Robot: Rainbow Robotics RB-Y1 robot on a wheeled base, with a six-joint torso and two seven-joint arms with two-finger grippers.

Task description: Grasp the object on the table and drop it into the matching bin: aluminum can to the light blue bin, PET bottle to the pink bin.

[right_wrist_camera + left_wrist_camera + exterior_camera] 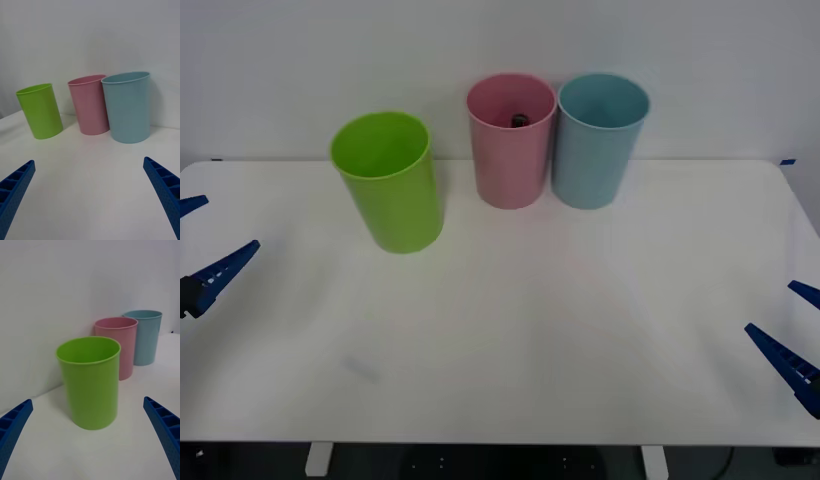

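At the back of the white table [530, 330] the pink bin [511, 142] stands upright, touching the light blue bin [599, 140] on its right. Deep inside the pink bin, a small dark bit of the PET bottle [519, 120] shows near the far wall; the rest of it is hidden. My left gripper [232, 222] hangs open at the table's left edge, holding nothing. My right gripper [768, 306] is open and empty at the right edge. The right wrist view has the pink bin [90, 105] and light blue bin [127, 107] ahead of the right gripper [89, 161].
A lime green bin [390, 182] stands left of the pink one and a little nearer to me. In the left wrist view it [92, 382] is close ahead of the left gripper [87, 399], with the pink bin [120, 345] and light blue bin [147, 335] behind. A white wall backs the table.
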